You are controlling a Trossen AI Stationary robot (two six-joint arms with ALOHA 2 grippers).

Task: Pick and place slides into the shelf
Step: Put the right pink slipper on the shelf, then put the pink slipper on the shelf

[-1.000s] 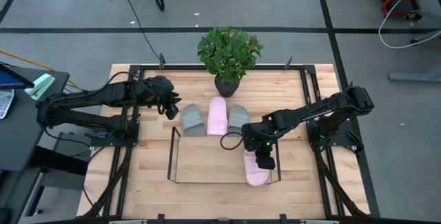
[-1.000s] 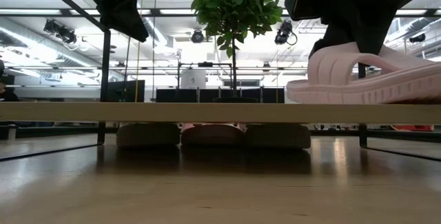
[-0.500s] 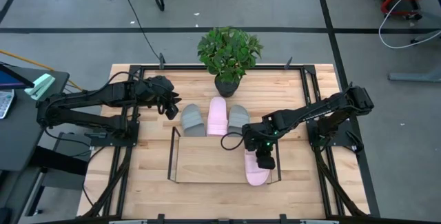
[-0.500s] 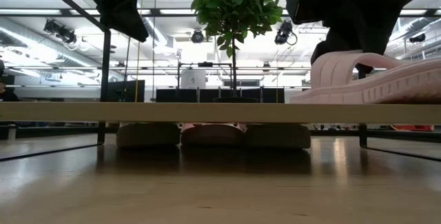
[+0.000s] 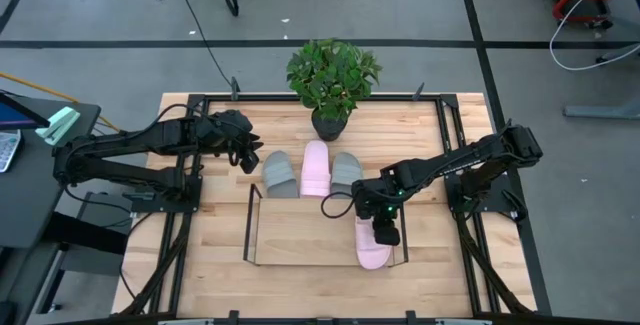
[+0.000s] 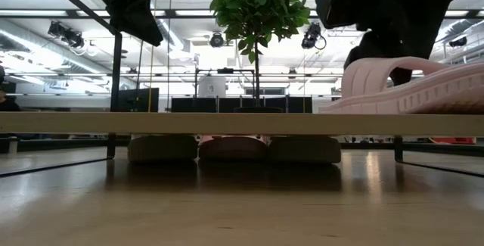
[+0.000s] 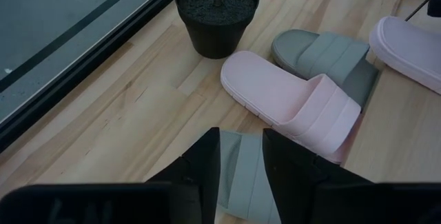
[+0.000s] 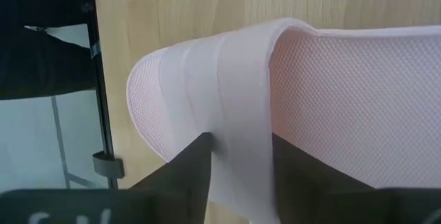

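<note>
On the shelf (image 5: pixel 256 227), unmarked pink slide (image 5: pixel 373 250).

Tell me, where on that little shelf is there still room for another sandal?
The shelf board is bare from its left wire edge across to the pink slide that the right gripper has released at the right end. It is crowded behind the shelf, where two grey slides and a pink one lie side by side before the plant pot.

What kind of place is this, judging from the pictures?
Probably a robotics lab or workshop: cables lie across the grey floor, ceiling strip lights and equipment racks show behind the wooden table, and two robot arms work there.
</note>
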